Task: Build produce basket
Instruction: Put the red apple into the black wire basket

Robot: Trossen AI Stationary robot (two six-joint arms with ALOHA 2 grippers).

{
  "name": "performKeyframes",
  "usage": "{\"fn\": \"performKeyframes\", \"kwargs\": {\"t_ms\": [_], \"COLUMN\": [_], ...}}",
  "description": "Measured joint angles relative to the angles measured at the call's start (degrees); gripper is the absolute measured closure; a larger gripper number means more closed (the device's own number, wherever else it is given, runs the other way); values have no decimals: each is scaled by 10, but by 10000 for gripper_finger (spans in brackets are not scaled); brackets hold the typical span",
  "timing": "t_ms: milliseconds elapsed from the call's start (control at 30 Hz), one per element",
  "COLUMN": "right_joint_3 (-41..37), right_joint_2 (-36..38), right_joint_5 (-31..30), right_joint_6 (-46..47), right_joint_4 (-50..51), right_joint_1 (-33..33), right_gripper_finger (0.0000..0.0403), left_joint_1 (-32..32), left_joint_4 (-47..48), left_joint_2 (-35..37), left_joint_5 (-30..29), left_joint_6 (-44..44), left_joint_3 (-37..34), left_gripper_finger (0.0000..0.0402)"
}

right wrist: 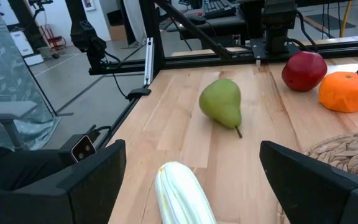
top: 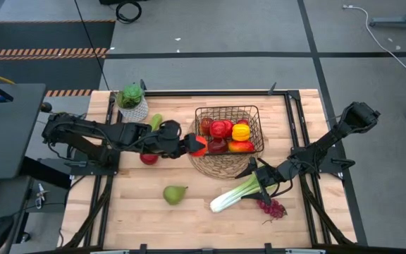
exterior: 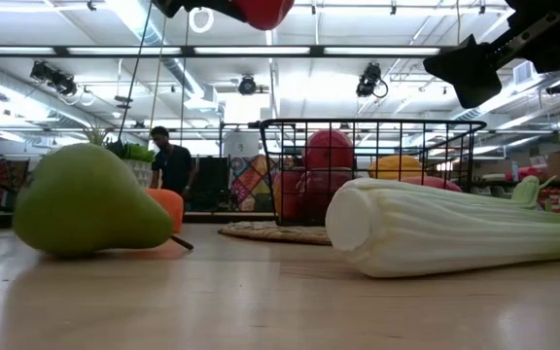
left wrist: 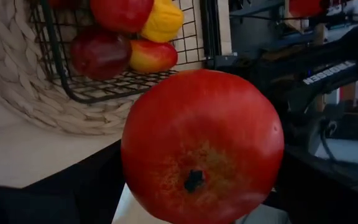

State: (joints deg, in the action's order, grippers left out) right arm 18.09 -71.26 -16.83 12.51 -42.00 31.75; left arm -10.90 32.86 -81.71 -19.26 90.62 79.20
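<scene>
Nearest the low camera we find a pear (exterior: 90, 202) and the cut end of the celery (exterior: 455, 226), both lying on the table (top: 139, 212) short of the basket (top: 229, 129). We see the left gripper (top: 197, 145) clenched around a red apple (left wrist: 202, 147), held clear of the table just beside the basket's near wall; we judge this height is kept so the fruit can pass over the rim. The right gripper (top: 261, 185) hangs over the celery's leafy half with fingers (right wrist: 82, 180) released and spread to either side of the stalk, which we read as alignment for a lengthwise grasp. Grapes (top: 272, 207) lie just beside it. The basket sits on a woven mat (top: 217, 164) and holds red apples, a yellow pepper (top: 240, 131) and other red pieces. Another apple (right wrist: 304, 70), an orange (right wrist: 344, 91) and the pear still await loading; a potted plant (top: 132, 102) stands apart.
</scene>
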Motion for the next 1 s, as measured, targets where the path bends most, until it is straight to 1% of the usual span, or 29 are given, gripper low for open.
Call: {"fn": "performKeyframes", "kwargs": {"t_ms": [33,100,267,333,367,433,467,533,567,633,700,767,1000], "right_joint_3": [0,0,0,0,0,0,0,0,0,0,0,0,0], "right_joint_2": [0,0,0,0,0,0,0,0,0,0,0,0,0], "right_joint_5": [0,0,0,2,4,6,6,6,6,6,7,7,7], "right_joint_6": [0,0,0,0,0,0,0,0,0,-1,-1,-1,-1], "right_joint_4": [0,0,0,0,0,0,0,0,0,0,0,0,1], "right_joint_1": [0,0,0,0,0,0,0,0,0,0,0,0,0], "right_gripper_finger": [30,30,30,30,30,30,30,30,30,30,30,30,30], "left_joint_1": [0,0,1,1,2,2,2,7,11,19,25,29,39], "left_joint_4": [1,1,1,0,-6,-19,-28,-59,-75,-104,-120,-123,-118], "left_joint_2": [0,0,0,0,0,0,0,0,0,0,0,0,0], "left_joint_5": [0,0,0,-1,0,7,27,104,145,228,288,309,310], "left_joint_6": [-23,-115,-445,-538,-553,-546,-554,-591,-594,-583,-576,-569,-574], "left_joint_3": [0,0,0,0,0,0,0,0,0,0,0,0,0], "left_gripper_finger": [47,47,47,47,47,47,47,47,47,47,47,47,47]}}
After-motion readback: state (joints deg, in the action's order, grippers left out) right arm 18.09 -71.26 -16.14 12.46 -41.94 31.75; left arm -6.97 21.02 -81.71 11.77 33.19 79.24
